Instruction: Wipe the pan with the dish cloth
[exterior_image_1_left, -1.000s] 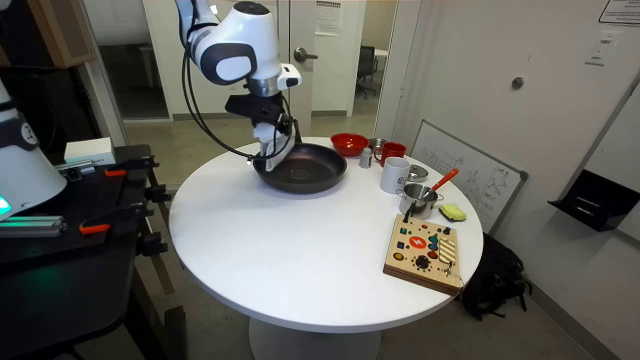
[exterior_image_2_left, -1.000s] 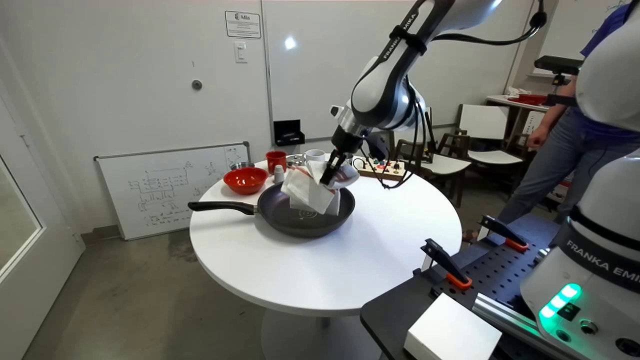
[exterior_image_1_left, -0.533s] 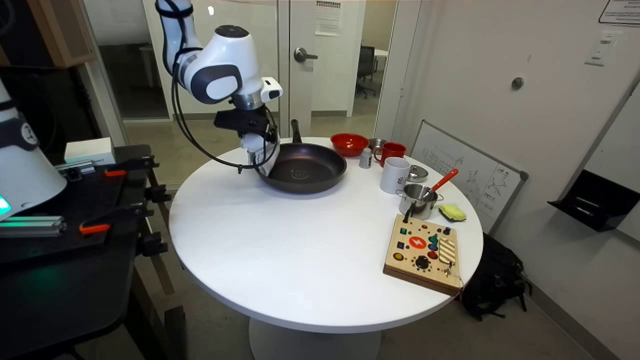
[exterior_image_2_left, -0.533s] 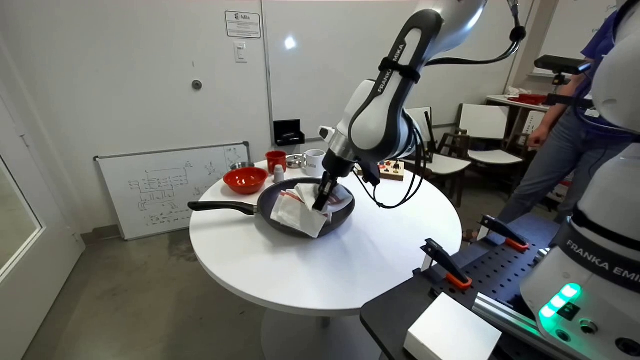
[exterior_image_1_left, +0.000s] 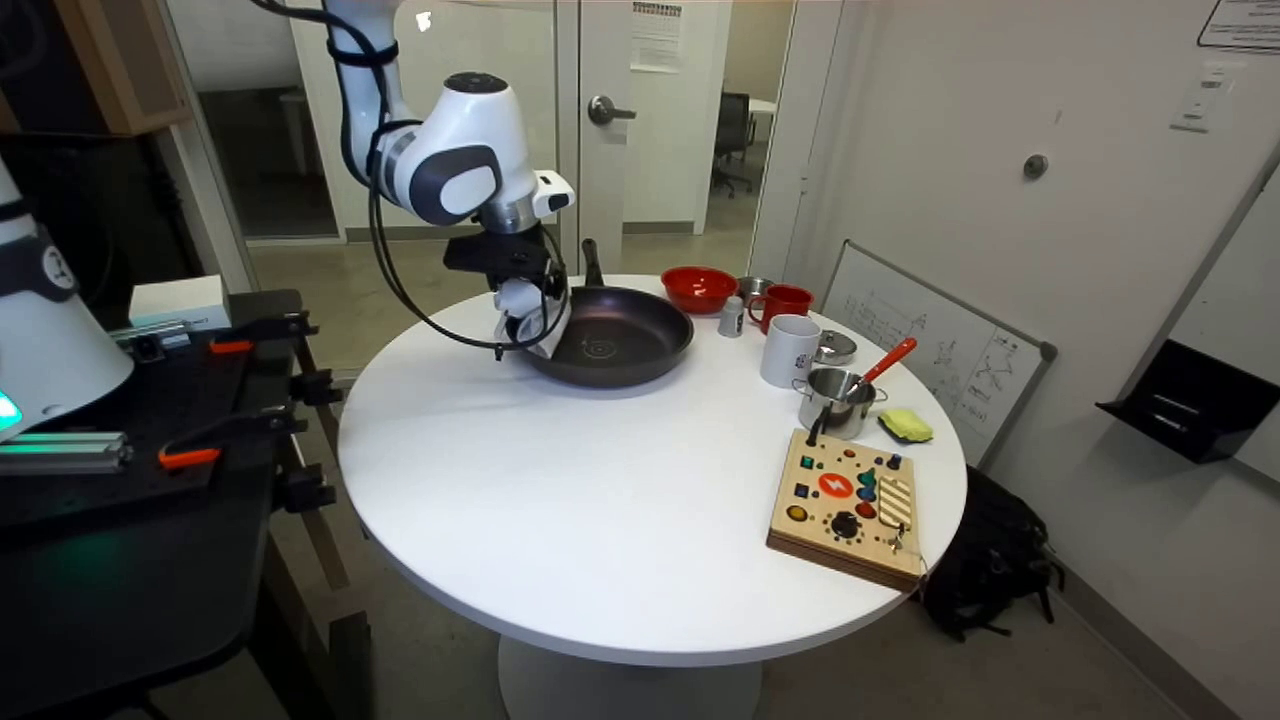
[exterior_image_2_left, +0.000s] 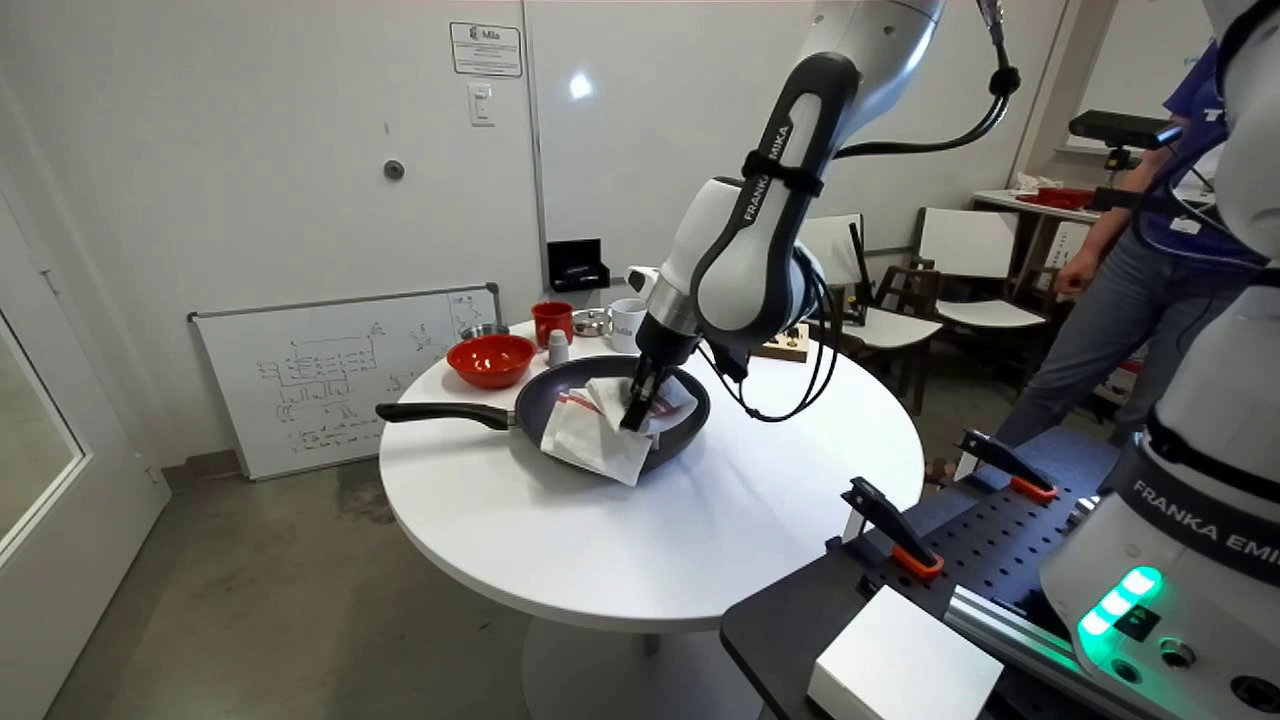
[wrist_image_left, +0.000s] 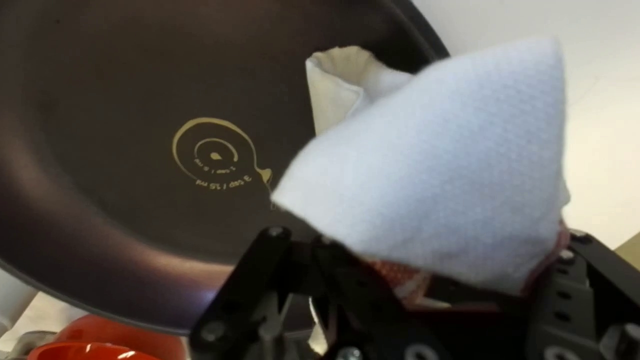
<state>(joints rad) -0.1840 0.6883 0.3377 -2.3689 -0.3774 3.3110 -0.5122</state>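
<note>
Red bowl (exterior_image_1_left: 700, 290) and shaker (exterior_image_1_left: 731, 318) near pan (exterior_image_1_left: 640, 350), white mug (exterior_image_1_left: 789, 351) farther off, pincer (exterior_image_2_left: 636, 410) clamped on dish cloth (exterior_image_2_left: 596, 437)

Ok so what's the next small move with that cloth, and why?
I'd probably draw the cloth toward the middle of the pan: the hand grips it near the rim, and the printed rings at the center lie uncovered.
</note>
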